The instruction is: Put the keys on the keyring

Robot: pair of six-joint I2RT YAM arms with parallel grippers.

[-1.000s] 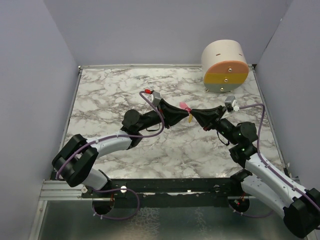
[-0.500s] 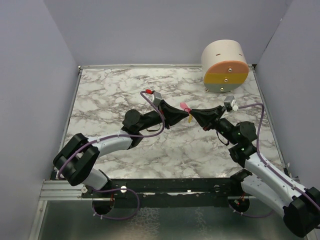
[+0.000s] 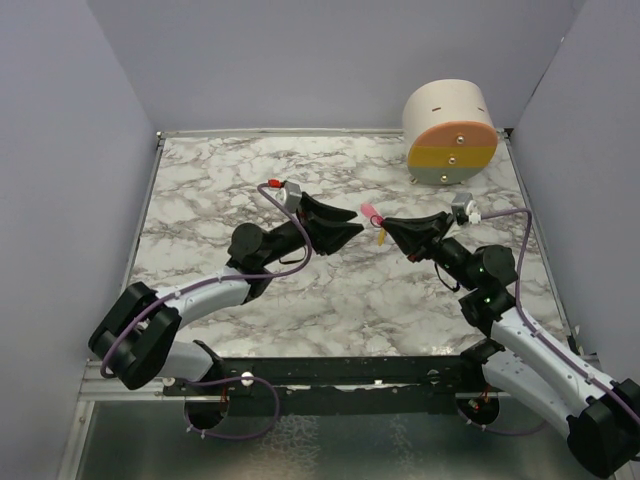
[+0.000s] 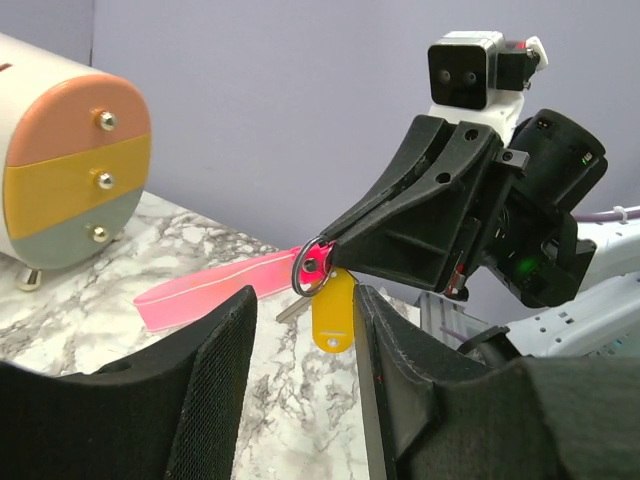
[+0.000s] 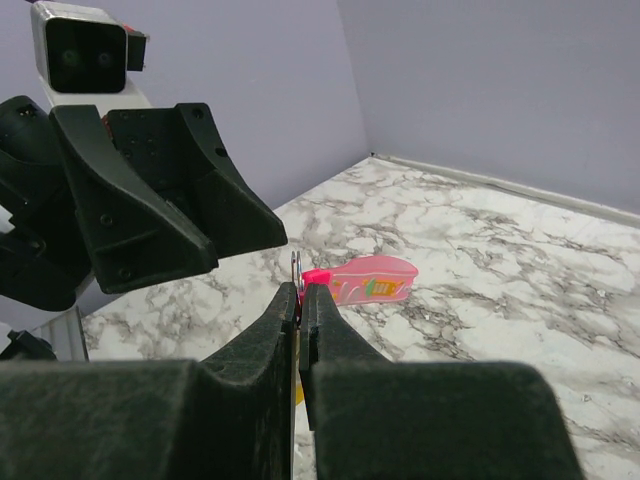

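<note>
Overhead: the left gripper [image 3: 350,234] stands half open and empty, just beside the right gripper [image 3: 386,225], which is pinched shut above the marble table [image 3: 220,190].

Left wrist: one keyring [image 4: 310,268] in that pinch carries one pink tag, one yellow tag and a small metal key.

Right wrist: the pinch looks thin, so a nudge could likely twist the keyring free.

Shiny metal keyring [image 4: 298,275], glossy plastic tags [image 4: 333,318], matt black plastic fingers [image 4: 215,380]
</note>
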